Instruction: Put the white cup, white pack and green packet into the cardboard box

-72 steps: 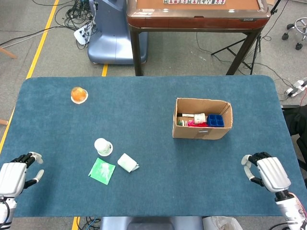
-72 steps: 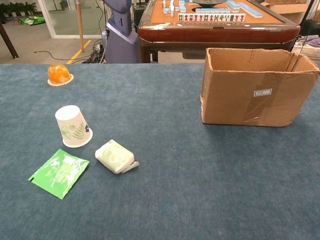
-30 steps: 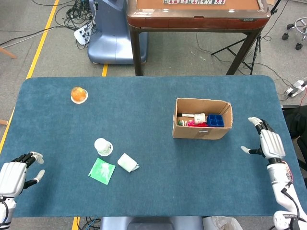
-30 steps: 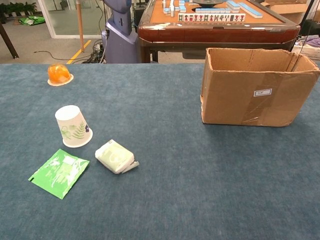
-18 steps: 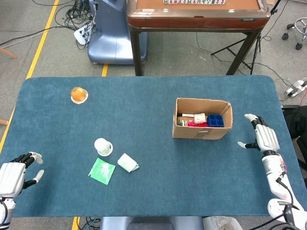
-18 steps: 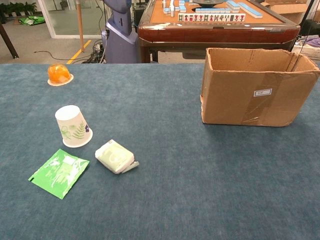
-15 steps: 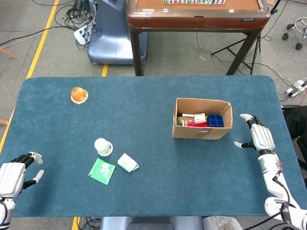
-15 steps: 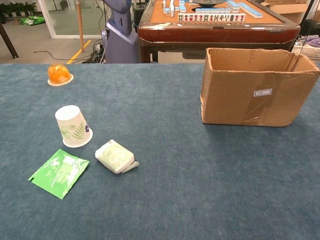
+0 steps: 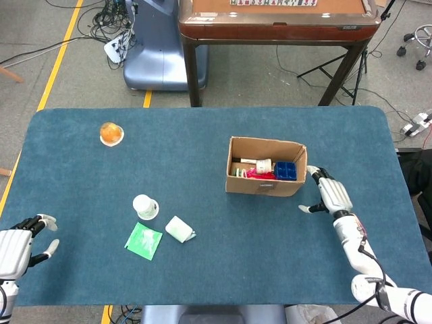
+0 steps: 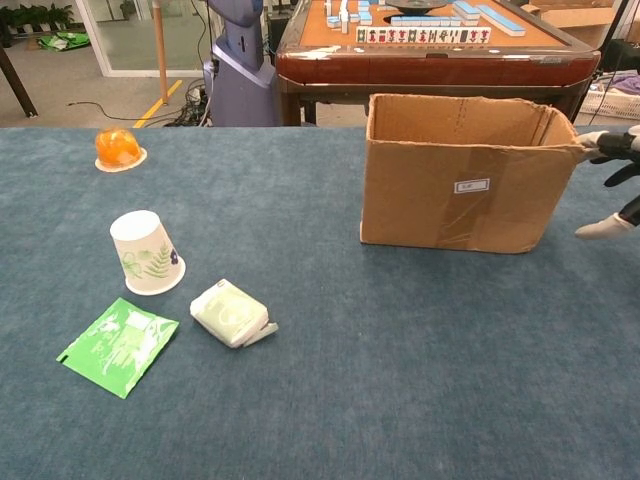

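Note:
The white cup point(image 9: 144, 206) point(image 10: 146, 252) stands upside down at the table's front left. Just right of it lies the white pack point(image 9: 179, 229) point(image 10: 231, 313), and the green packet point(image 9: 144, 241) point(image 10: 118, 345) lies flat below the cup. The cardboard box point(image 9: 264, 186) point(image 10: 458, 198) sits right of centre with several small items inside. My right hand point(image 9: 330, 196) point(image 10: 614, 182) presses its spread fingers against the box's right wall, holding nothing. My left hand point(image 9: 17, 251) hovers at the table's front left corner, fingers apart and empty, far from the objects.
An orange cup-like object on a small saucer point(image 9: 111, 133) point(image 10: 119, 148) sits at the back left. Beyond the blue table point(image 9: 202, 283) stand a wooden mahjong table point(image 9: 277, 20) and a blue chair.
My right hand has swept left into the box's right side and pushed the box leftward across the table. The left hand and the three items have stayed put.

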